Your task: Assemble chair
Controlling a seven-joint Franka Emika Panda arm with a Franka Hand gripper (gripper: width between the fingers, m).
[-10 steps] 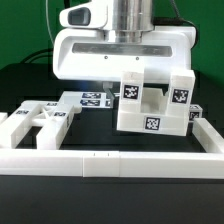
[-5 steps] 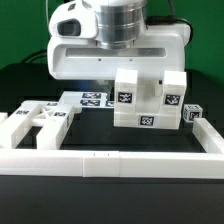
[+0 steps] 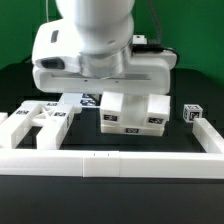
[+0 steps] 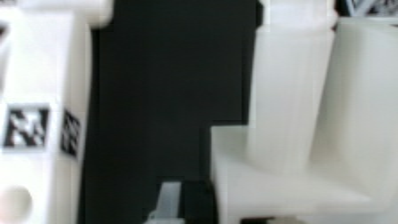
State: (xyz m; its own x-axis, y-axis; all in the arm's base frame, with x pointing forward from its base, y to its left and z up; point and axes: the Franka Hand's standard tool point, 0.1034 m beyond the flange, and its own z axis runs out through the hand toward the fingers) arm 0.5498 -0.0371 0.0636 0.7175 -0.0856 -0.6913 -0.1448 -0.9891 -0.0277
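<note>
My gripper [image 4: 169, 205] is fully closed. In the wrist view its fingertips show as one narrow grey sliver with no gap between them, hanging over a dark strip of table, and I cannot see what is pinched there. In the exterior view the wide white housing above my fingers sits low over the middle of the workspace and hides them completely. Directly beneath it is the chair [image 3: 133, 113], a joined body of white blocky pieces held just above the black table [image 3: 140, 142], inside the border rail [image 3: 110, 162]. Three square tags [image 3: 155, 121] face the camera on its front, one on each upright block and one on the base between them. The housing covers the top of the chair, so I cannot tell where I hold it. Toward the exterior view's left, well apart from the chair, the X-braced piece [image 3: 35, 120] lies flat just behind the rail. Toward the exterior view's right, a short square post [image 3: 192, 113] with a tag on its face stands alone near the rail's corner, apart from the chair. Behind the chair, partly hidden by it and by my housing, the marker board [image 3: 86, 98] lies flat on the table. Close up in the wrist view, a tagged white panel [image 4: 32, 130] and a stepped white block [image 4: 294, 110] stand on either side of the dark strip, both blurred. The block is just beside my fingertips.
</note>
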